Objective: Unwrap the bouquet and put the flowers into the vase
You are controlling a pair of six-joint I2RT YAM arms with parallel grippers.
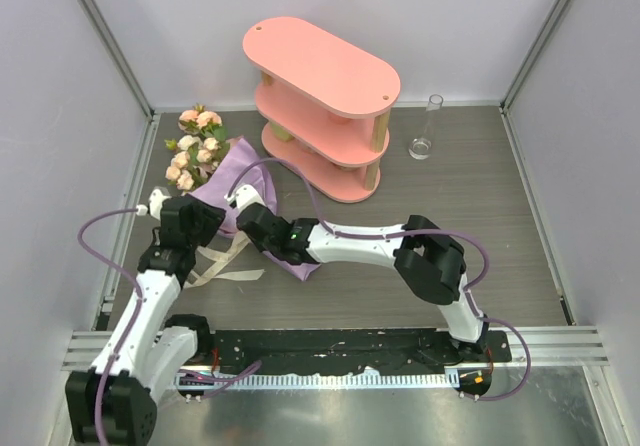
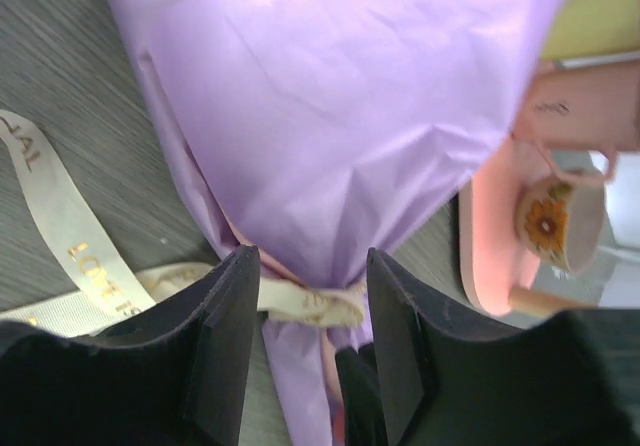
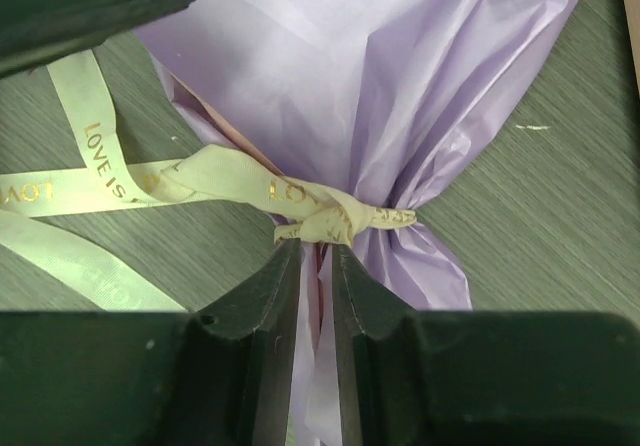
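The bouquet (image 1: 238, 174) lies at the left of the table in purple paper (image 2: 330, 116), with its flowers (image 1: 195, 151), pink and cream roses, at the far end. A cream ribbon knot (image 3: 330, 216) ties its neck. My left gripper (image 2: 313, 311) is open and straddles the knot (image 2: 320, 306). My right gripper (image 3: 317, 248) sits just in front of the knot, its jaws a narrow gap apart with the paper tail (image 3: 420, 266) loose between them. From above, both grippers (image 1: 212, 226) (image 1: 256, 228) hide the neck. The clear glass vase (image 1: 424, 131) stands empty at the back right.
A pink three-tier oval shelf (image 1: 320, 106) stands at the back centre, close to the bouquet's right side; its edge also shows in the left wrist view. Loose ribbon tails (image 1: 225, 264) trail toward the near edge. Grey walls enclose the table.
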